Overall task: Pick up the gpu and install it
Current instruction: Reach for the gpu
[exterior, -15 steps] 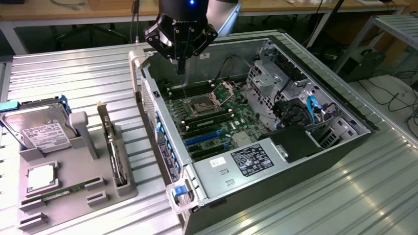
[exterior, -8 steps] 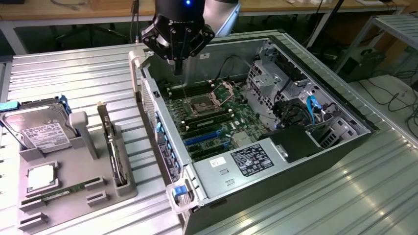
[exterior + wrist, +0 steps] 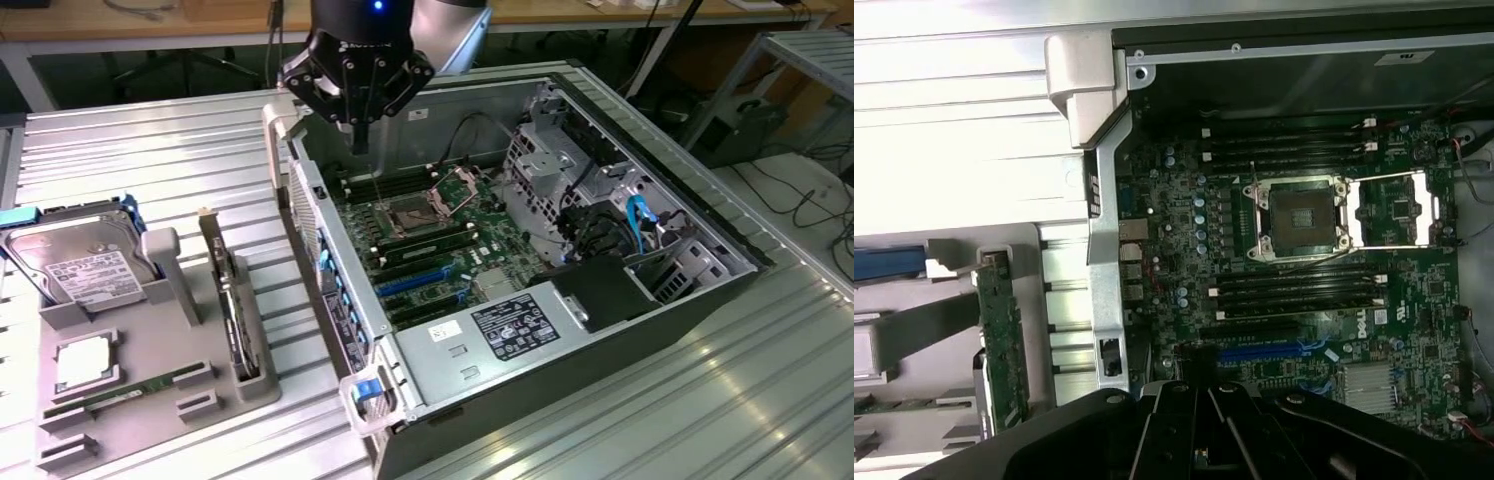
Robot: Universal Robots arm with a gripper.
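Observation:
The gpu stands on its long edge in a slot of the grey holder at the exterior view's left, its pale bracket end toward the back. In the wrist view the gpu appears edge-on beside the case wall. My gripper hangs above the back corner of the open computer case, well apart from the gpu. Its fingers are shut to a point with nothing between them. The wrist view has my gripper over the motherboard.
Inside the case lie a CPU socket, blue expansion slots and a power supply. The grey holder also carries a hard drive, a processor chip and a green memory stick. Ribbed metal tabletop surrounds everything.

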